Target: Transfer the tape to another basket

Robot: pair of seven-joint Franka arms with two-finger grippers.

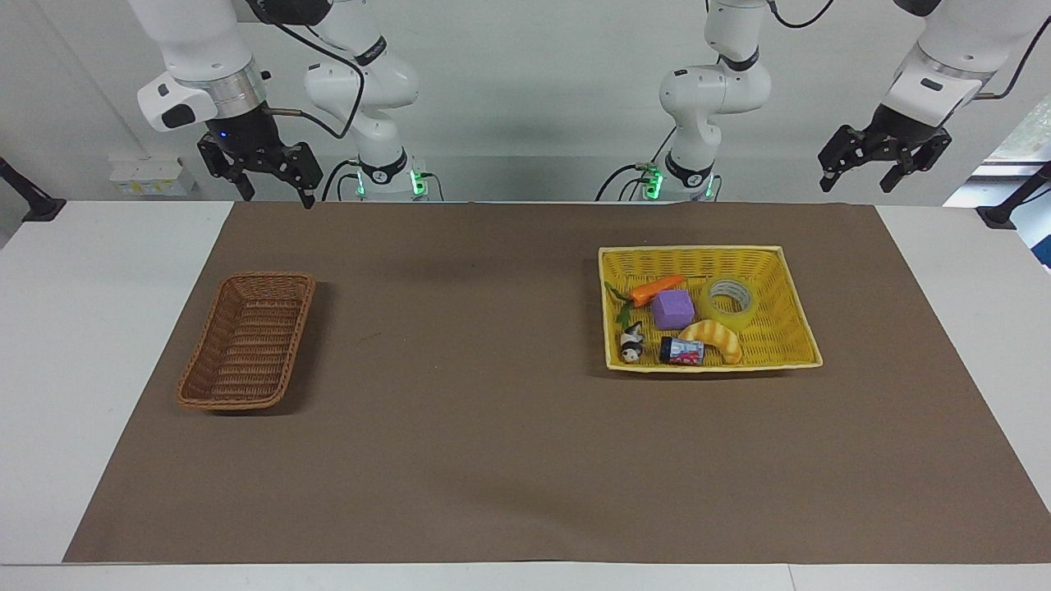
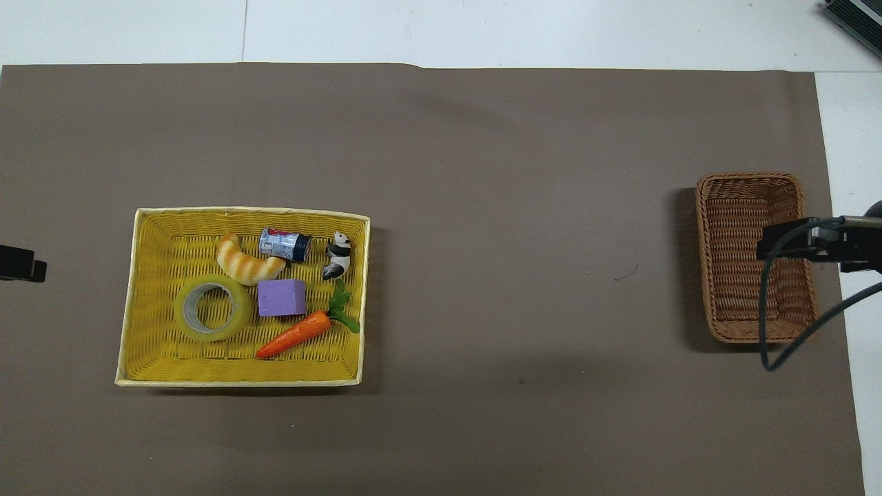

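I found the tape point(image 1: 731, 301) lying flat in the yellow basket point(image 1: 800, 316), touching the bread toy point(image 1: 716, 338), with both tools, left point(image 1: 883, 168) and right point(image 1: 263, 179), raised, spread and empty, waiting.

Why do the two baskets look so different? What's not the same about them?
The yellow basket is bright yellow, wide and roomy; the brown basket is darker, narrower and smaller.
The yellow basket holds things: the tape, a toy carrot, a purple block, a bread toy, a small can and a panda figure. The brown basket holds nothing.
The yellow basket sits toward the left arm's end of the table, the brown basket toward the right arm's.
Both are woven, rectangular and open-topped.
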